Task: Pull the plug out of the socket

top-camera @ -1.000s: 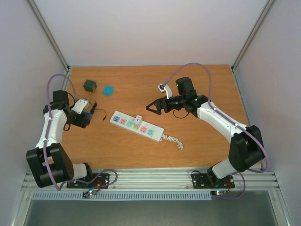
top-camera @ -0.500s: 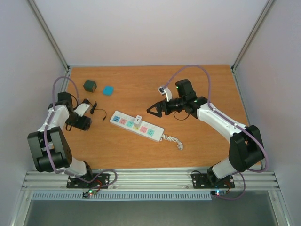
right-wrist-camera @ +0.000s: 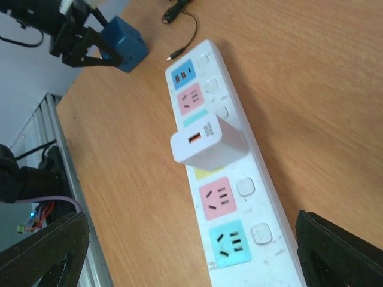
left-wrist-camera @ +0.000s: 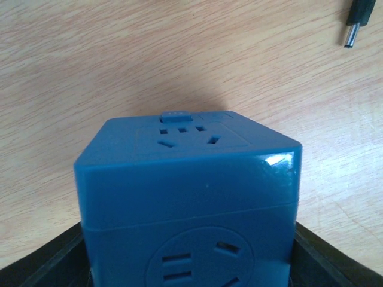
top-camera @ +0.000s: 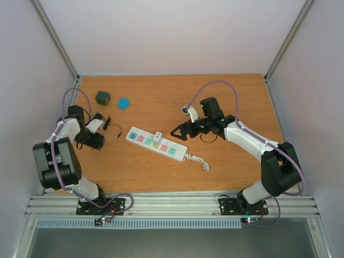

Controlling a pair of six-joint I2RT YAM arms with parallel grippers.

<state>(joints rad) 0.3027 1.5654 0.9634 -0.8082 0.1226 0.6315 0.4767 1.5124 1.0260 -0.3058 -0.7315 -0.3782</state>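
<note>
Top external: the socket (top-camera: 157,144) lies mid-table, the plug (top-camera: 157,136) seated in it, and the right gripper (top-camera: 174,131) gapes empty at its 2 o'clock. Left wrist: the left gripper (left-wrist-camera: 191,263) clamps a blue cube adapter (left-wrist-camera: 191,197). Right wrist: the plug stands untouched, so the pull is not yet begun.

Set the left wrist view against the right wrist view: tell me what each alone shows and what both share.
Left wrist only: the outlet holes on the blue cube, close up. Right wrist only: the socket with the white plug seated in it. Both: the cube held in the left claw, a black cable tip and the wooden table.
</note>
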